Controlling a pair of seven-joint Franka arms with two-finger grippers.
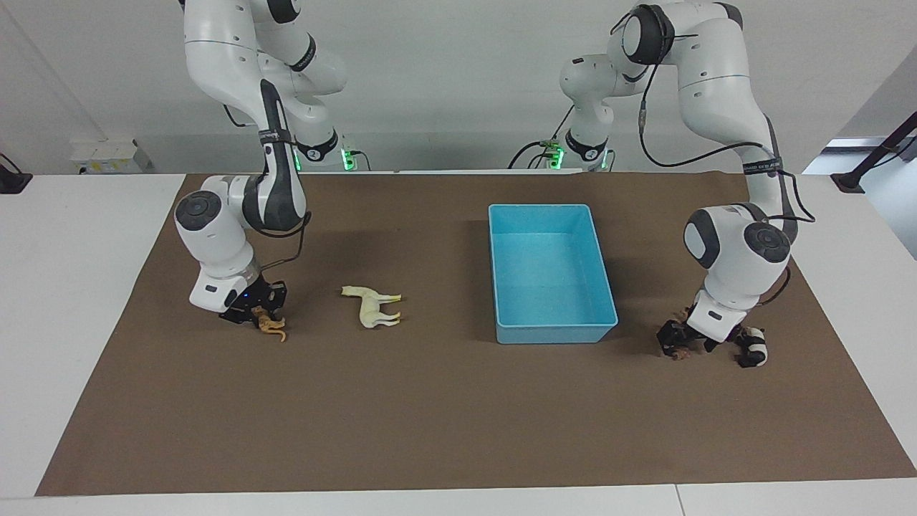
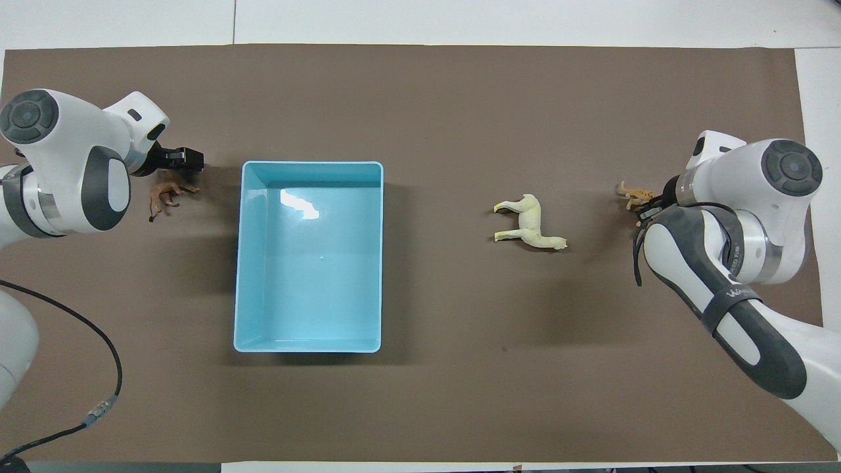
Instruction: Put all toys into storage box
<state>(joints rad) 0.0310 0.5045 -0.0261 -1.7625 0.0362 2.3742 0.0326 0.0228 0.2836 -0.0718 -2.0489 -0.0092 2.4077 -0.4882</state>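
Observation:
The light-blue storage box (image 1: 555, 333) (image 2: 309, 346) stands empty on the brown mat. My left gripper (image 1: 680, 342) (image 2: 182, 159) is down at the mat, open, its fingers on either side of the brown animal (image 1: 677, 352) (image 2: 167, 192). The black-and-white panda (image 1: 752, 349) lies just beside it toward the left arm's end, hidden under the arm in the overhead view. My right gripper (image 1: 254, 312) is low at the orange tiger (image 1: 272, 328) (image 2: 634, 194). The cream-white horse (image 1: 372, 307) (image 2: 529, 223) lies on its side between the tiger and the box.
The brown mat (image 1: 430, 416) covers most of the white table. A black cable (image 2: 98, 355) from the left arm hangs over the mat's corner near the robots.

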